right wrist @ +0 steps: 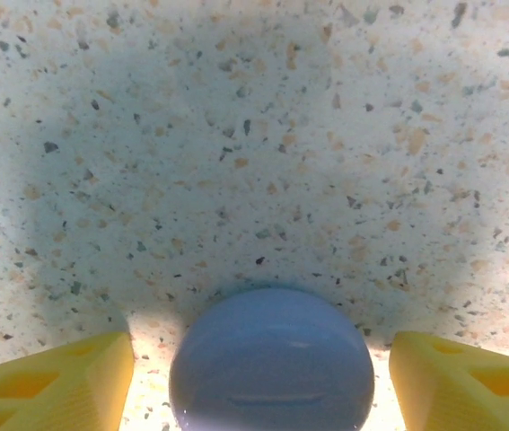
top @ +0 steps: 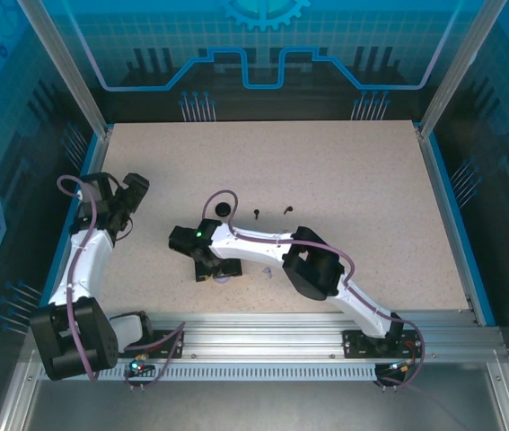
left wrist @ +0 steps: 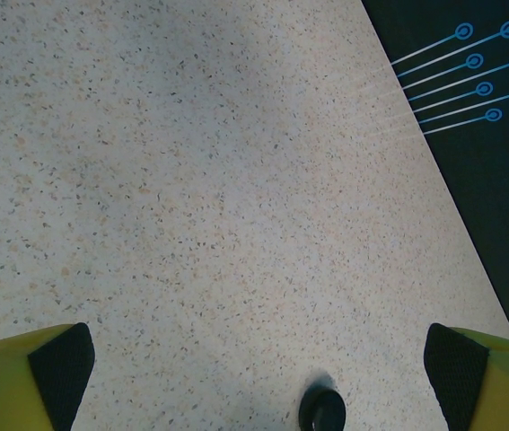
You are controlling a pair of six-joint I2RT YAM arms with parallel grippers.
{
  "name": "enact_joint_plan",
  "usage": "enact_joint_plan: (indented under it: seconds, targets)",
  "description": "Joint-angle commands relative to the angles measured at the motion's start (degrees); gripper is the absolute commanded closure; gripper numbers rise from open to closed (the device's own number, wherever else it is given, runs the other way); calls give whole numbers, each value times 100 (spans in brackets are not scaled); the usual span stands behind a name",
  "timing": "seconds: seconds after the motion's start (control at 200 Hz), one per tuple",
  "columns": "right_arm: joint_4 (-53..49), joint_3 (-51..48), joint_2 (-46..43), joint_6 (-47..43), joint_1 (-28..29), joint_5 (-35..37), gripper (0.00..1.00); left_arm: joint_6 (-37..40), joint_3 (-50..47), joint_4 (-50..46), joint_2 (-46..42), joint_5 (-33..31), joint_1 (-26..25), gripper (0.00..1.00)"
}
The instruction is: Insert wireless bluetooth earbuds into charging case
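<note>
a black earbud (top: 258, 214) and a second black earbud (top: 288, 208) are lying near each other on the table (top: 344, 171), well beyond the right fingers (right wrist: 57, 382) and outside any case; the paler earbuds are too small for me to be placing with confidence. the lilac charging case (right wrist: 270, 355) is sitting squarely between those fingers, its lid seemingly down with a thin seam showing. a strip of bare table is showing on each side of it, so the right gripper (right wrist: 261, 359) is standing wide around the case and touching nothing. a black round case (left wrist: 322, 411) is peeking in between the left fingers (left wrist: 57, 368), nearer the right-hand pad, and the left gripper (left wrist: 258, 359) is hanging fully spread, holding nothing. i am judging the step in hand to be securing the lilac case, with no earbud seated yet. the next move is calling for an even, centred squeeze, since a smooth round shell is likely slipping out of an off-centre pinch, and the lid is then needing opening.
</note>
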Motion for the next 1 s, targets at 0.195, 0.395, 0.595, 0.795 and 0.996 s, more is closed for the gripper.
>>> enact_joint_plan:
  seconds: [0.195, 0.395, 0.595, 0.795, 0.996]
  targets:
    - [-114, 117, 258, 228, 22, -79, 28, -185, -103, 132, -127, 204, 50, 1]
    - [-139, 106, 278, 206, 15, -88, 33, -229, -129, 163, -125, 269, 49, 1]
    - [-106, -39, 164, 189, 23, -95, 38, -317, -149, 252, -144, 532, 49, 1]
    - [49, -175, 49, 94, 23, -177, 49, -292, -254, 615, -194, 1192, 48, 1]
    - [237, -366, -280, -81, -12, -140, 54, -550, -540, 1065, -433, 1575, 43, 1]
